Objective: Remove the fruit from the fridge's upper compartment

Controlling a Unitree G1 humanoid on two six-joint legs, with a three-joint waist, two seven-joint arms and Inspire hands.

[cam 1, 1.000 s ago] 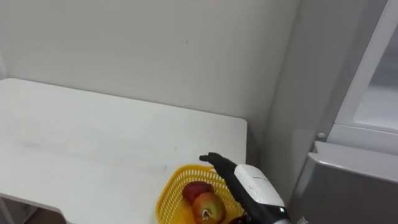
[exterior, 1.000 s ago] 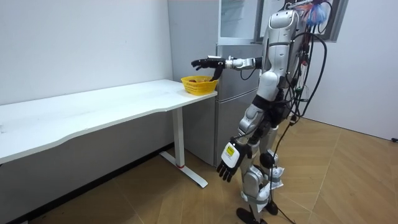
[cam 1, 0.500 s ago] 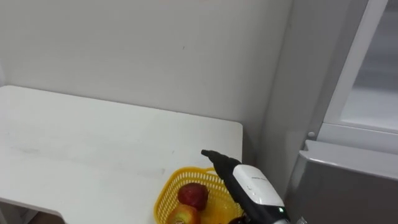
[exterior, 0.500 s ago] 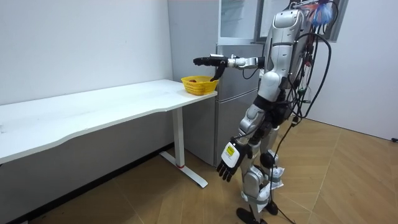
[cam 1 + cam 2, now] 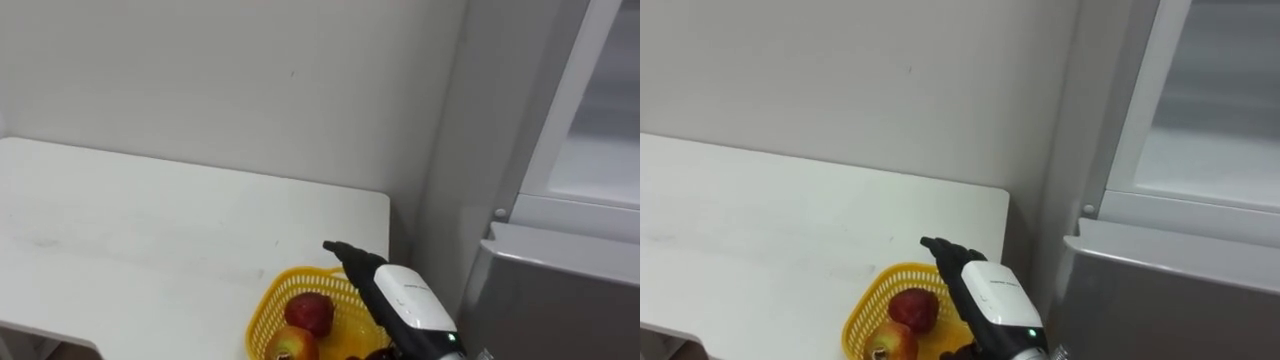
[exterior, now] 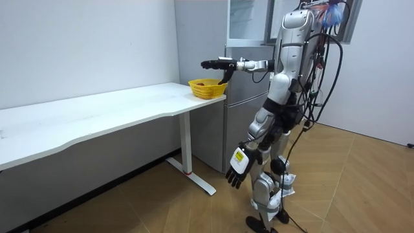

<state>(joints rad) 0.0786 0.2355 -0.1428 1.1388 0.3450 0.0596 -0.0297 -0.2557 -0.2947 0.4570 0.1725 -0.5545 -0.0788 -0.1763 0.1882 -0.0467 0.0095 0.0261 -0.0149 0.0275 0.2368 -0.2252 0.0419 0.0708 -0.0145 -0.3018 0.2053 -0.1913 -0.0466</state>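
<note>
- The right hand point(image 5: 349, 258) reaches out over the yellow basket point(image 5: 272, 298) at the end of the table point(image 5: 150, 220). Its fingers are stretched out flat and they hold nothing.
- The left hand point(image 6: 235, 172) hangs low by the robot's leg. Its fingers are loose and it is empty too.
- A red fruit point(image 5: 309, 312) and a second fruit point(image 5: 290, 346) lie in the basket, touching each other. I think one of them came out of the fridge point(image 5: 560, 300), but I cannot tell which one.
- So the job looks almost done — the fruit is out and sits in the basket.
- What is left, I guess, is to pull the arm back, and maybe to shut the top door.
- The eye views look down into the basket, so the fruit is easy to see there. In the room view the basket is small and just a bit of red peeks over its rim.
- The room view tells how the robot stands — up on both feet, right by the fridge, with its arm held out level toward the table end. The eye views cannot tell that.
- The eye views show a pale frame and a shelf in the top part of the fridge. I cannot tell for sure if the top door is open.
</note>
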